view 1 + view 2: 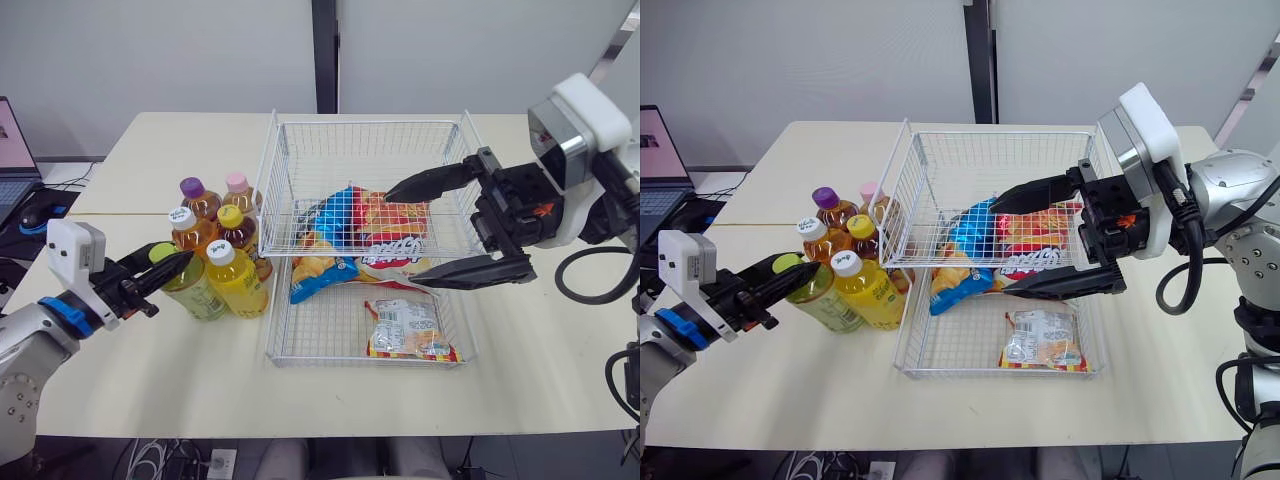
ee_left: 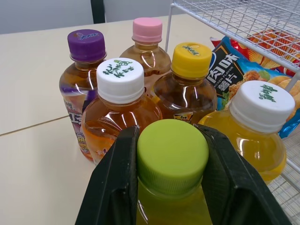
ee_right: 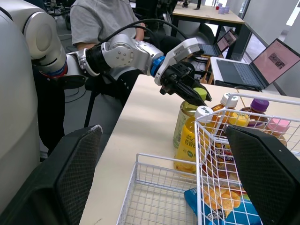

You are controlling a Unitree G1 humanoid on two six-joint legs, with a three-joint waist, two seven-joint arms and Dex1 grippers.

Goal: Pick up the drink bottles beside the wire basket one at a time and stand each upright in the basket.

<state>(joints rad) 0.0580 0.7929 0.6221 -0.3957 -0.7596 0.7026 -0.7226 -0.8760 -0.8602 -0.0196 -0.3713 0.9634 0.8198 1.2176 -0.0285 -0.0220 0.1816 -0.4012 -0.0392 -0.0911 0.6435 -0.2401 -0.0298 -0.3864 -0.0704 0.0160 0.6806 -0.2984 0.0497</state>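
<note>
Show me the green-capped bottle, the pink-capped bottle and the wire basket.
green-capped bottle (image 2: 172,154): left wrist view, on its cap.
pink-capped bottle (image 2: 147,29): left wrist view, on its cap.
wire basket (image 1: 370,123): left eye view, on its back rim.

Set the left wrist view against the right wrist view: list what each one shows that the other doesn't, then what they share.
The left wrist view adds the fingers of the left gripper pressed on both sides of the green-cap bottle, and the print on the white caps.
The right wrist view adds the open right gripper, a seated person, two laptops and the whole left arm.
Both share the bottle cluster, the left gripper at the green cap, the basket wire and the blue snack bag.
</note>
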